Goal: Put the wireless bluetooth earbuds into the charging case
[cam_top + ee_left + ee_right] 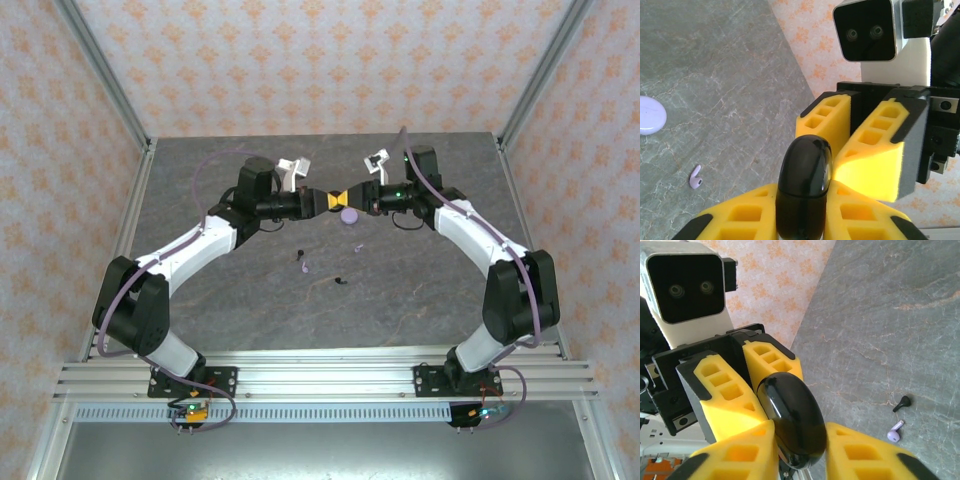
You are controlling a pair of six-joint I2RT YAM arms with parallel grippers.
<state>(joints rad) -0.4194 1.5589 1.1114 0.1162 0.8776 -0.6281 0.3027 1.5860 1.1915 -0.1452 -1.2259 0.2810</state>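
A glossy black charging case (804,190), lid closed, hangs above the middle of the table where both grippers meet tip to tip. My left gripper (805,205) is shut on it, yellow fingers pressed to both sides. In the right wrist view the same case (792,420) lies between the fingers of my right gripper (799,442), which are closed on it. Seen from above, the left gripper (332,200) and right gripper (346,199) touch noses. On the table lie a lilac earbud (895,431), a black earbud (902,403) and another lilac earbud (695,177).
A round lilac puck (348,214) rests on the grey table (250,310) just below the grippers; it is also at the left edge of the left wrist view (650,115). Loose earbuds lie nearer the arms (303,266) (339,280). Patterned walls enclose three sides.
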